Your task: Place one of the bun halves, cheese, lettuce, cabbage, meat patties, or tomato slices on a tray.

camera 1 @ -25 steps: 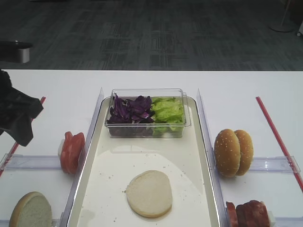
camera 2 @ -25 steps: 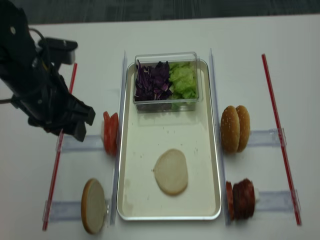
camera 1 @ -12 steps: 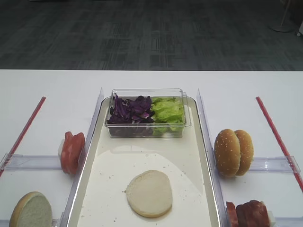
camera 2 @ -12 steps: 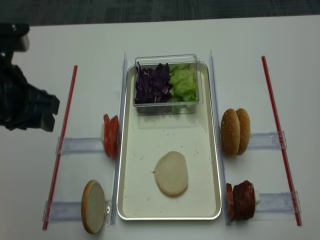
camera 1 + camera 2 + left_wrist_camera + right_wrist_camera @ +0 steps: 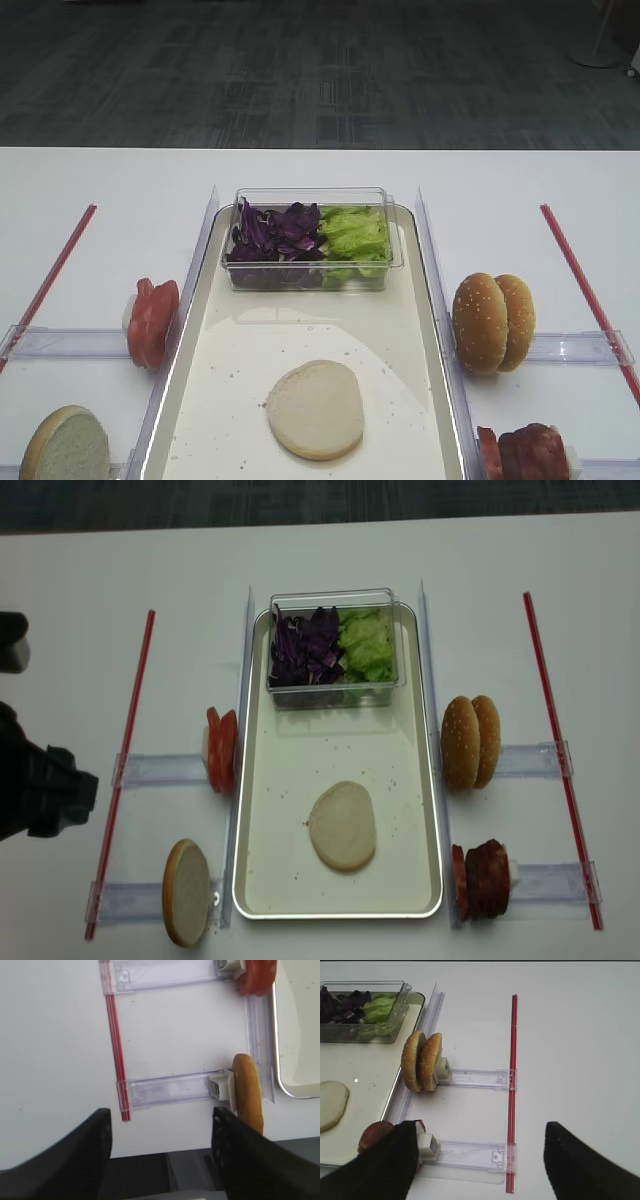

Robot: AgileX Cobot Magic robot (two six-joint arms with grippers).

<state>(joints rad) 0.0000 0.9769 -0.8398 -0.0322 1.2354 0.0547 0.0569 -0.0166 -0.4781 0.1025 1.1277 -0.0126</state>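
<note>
Bun half (image 5: pixel 342 826) lies flat in tray (image 5: pixel 420 780). Left fingers (image 5: pixel 102 1152) and right fingers (image 5: pixel 567 1157) spread, empty; next piece should be centred on it.

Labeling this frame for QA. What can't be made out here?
- Meat patties: cut off by the bottom edge in the first exterior view; count unclear.
- Left gripper: only dark blurred fingers in the left wrist view.
- Right gripper: fingertips cut off by the bottom edge in the right wrist view.
- Bun half: edge-on there.

The white table (image 5: pixel 330 550) bears a tray (image 5: pixel 420 780) (flanked by clear rails (image 5: pixel 160 770)) and red strips (image 5: pixel 130 740).
</note>
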